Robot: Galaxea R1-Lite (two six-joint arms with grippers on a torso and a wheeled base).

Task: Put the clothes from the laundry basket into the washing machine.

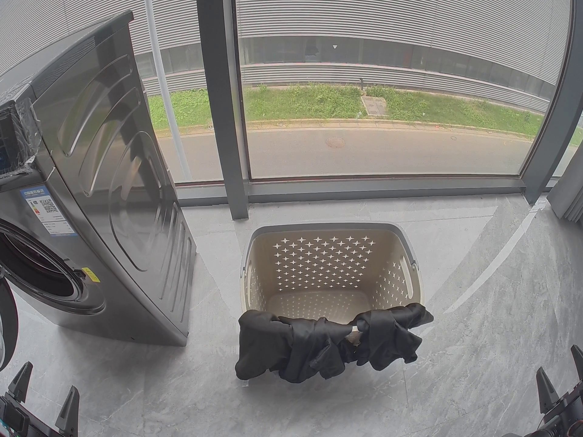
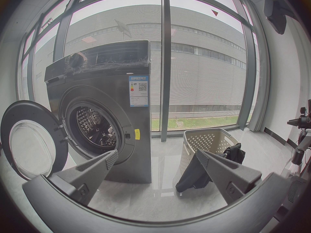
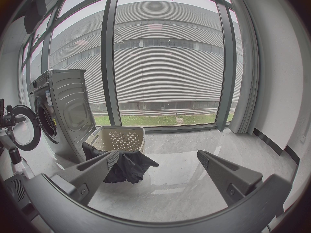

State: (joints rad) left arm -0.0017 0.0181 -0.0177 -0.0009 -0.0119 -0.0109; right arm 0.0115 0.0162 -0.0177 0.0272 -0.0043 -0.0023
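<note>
Currently, the left gripper (image 1: pixel 44 396) is held high over the floor (image 1: pixel 486 335), its two fingers spread wide apart and nothing caught between them. The right gripper (image 1: pixel 560 374) is held at much the same height, well apart from the left one, and it too is spread open and holds nothing. Ahead of both grippers, and roughly between them, the clothes (image 1: pixel 291 344) are found: a dark, crumpled bundle draped across the rim of the laundry basket (image 1: pixel 331 229) on the side nearest the grippers, with most of the cloth hanging down the outer wall toward the floor. No contact is made between either gripper and the cloth. The basket is set upright on the floor, and its pale, perforated walls and bottom are seen beyond the bundle. Ahead of the left gripper, and on the side away from the right gripper, the washing machine (image 1: pixel 121 183) is placed just beside the basket without touching it. Its round door (image 2: pixel 32 139) is swung fully open on the side away from the basket, and the metal drum (image 2: pixel 94 127) is exposed through the opening. Farthest out, beyond basket and machine, a tall window (image 1: pixel 376 92) is seen, through which grass and a grey building are shown.
</note>
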